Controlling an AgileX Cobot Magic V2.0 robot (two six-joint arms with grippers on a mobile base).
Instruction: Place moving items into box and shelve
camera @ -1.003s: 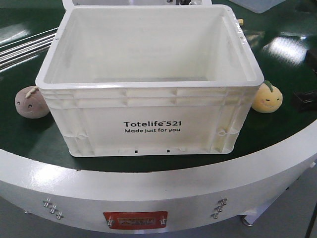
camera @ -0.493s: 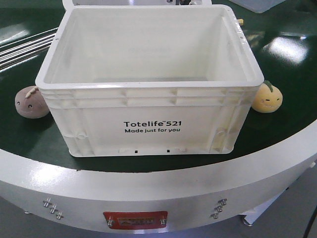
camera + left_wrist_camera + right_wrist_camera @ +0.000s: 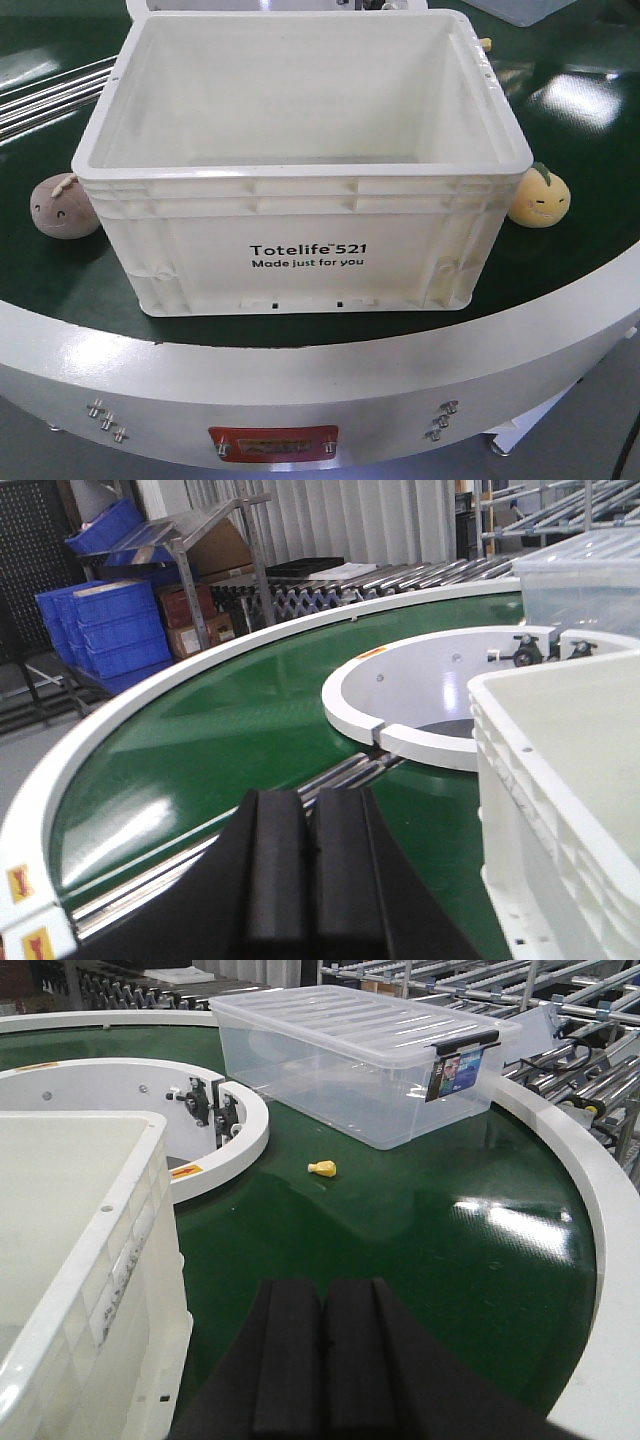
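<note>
2 plush balls lie on the green belt (image 3: 575, 250) outside the box (image 3: 300, 172), the pinkish-brown ball (image 3: 63, 207) just beside its left end and the yellow-orange ball (image 3: 540, 196) beside its right; being round, neither has a long axis. The left gripper (image 3: 305, 855), pads pressed together and empty, sees the box on its right, so it is probably nearer the pinkish-brown ball. The right gripper (image 3: 322, 1360), likewise closed, mirrors it.

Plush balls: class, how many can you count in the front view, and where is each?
2. The pinkish-brown plush ball lies left of the crate; the yellow-orange plush ball lies right of it. More could hide behind the crate.
</note>
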